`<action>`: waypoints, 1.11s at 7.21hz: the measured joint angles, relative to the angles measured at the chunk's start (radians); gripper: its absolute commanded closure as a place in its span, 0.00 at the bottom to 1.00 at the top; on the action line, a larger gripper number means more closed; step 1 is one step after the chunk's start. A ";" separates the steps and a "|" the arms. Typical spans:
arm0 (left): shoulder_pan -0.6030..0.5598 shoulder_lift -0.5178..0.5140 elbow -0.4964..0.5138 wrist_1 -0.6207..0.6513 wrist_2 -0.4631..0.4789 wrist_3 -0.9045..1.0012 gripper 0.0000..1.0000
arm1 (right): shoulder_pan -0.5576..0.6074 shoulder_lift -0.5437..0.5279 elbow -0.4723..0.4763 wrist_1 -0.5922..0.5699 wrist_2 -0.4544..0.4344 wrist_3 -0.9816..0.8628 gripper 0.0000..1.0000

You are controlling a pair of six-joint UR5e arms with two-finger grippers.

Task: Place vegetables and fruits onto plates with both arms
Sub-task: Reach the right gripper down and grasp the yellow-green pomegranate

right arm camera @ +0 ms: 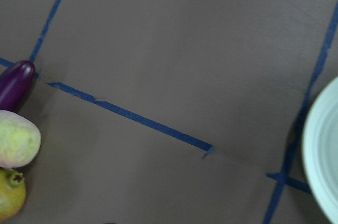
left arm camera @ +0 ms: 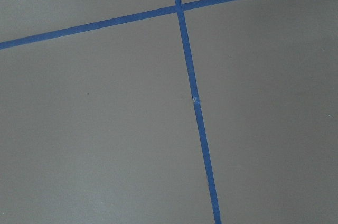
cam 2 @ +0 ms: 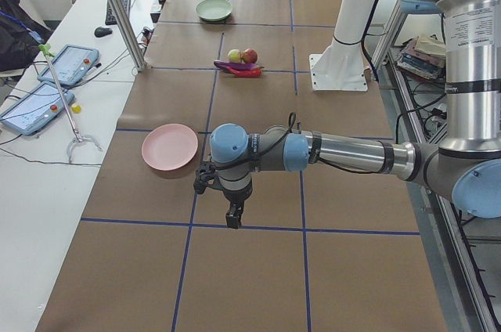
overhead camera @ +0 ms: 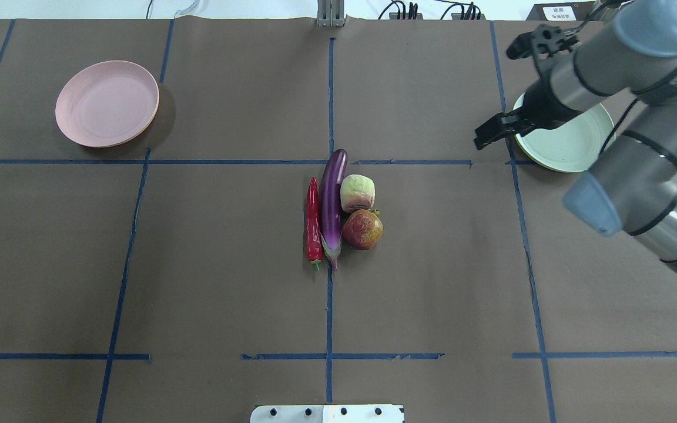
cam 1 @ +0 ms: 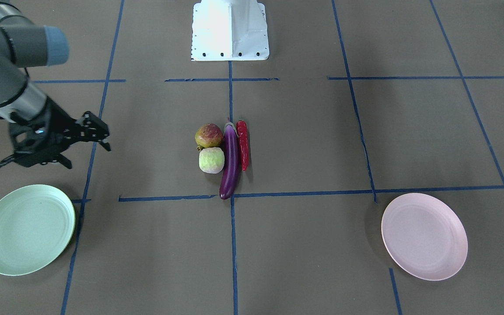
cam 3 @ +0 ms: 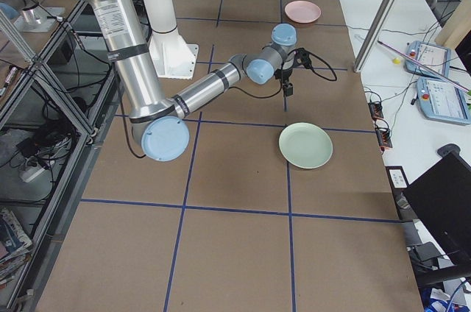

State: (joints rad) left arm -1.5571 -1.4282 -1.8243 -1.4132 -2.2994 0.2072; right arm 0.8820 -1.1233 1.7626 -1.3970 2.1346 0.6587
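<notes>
Front-facing: right gripper (cam 1: 89,157) is held above the table (cam 1: 365,271) near the mint plate (cam 1: 26,229), fingers spread apart. Eggplant (cam 1: 230,162), chili (cam 1: 243,146), pale green fruit (cam 1: 211,160) and red-yellow fruit (cam 1: 208,135) are clustered at table centre. The chili lies along one side of the eggplant, both fruits against the other. Pink plate (cam 1: 424,236) is set at the opposite end.
Overhead: mint plate is partly covered by the right arm (overhead camera: 585,76) — pink plate is well apart from the produce.
Exterior left: left gripper (cam 2: 232,221) is pointed down beside the pink plate; finger spacing cannot be told.
Exterior right: right gripper is pointed down near the mint plate.
Left wrist: only table and crossing tape lines (left arm camera: 195,108) are shown.
Right wrist: eggplant tip and both fruits are at the left edge, mint plate rim at the right.
</notes>
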 measured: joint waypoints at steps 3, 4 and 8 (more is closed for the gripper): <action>0.000 0.000 0.002 0.000 -0.001 0.000 0.00 | -0.173 0.323 -0.232 -0.094 -0.196 0.206 0.01; 0.000 0.000 0.002 0.000 -0.001 0.000 0.00 | -0.210 0.388 -0.302 -0.098 -0.235 0.236 0.01; 0.000 0.000 0.005 0.000 -0.002 0.000 0.00 | -0.301 0.405 -0.370 -0.101 -0.313 0.251 0.01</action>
State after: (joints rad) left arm -1.5570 -1.4281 -1.8190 -1.4128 -2.3010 0.2071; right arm 0.5806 -0.7183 1.3929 -1.4976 1.8215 0.9100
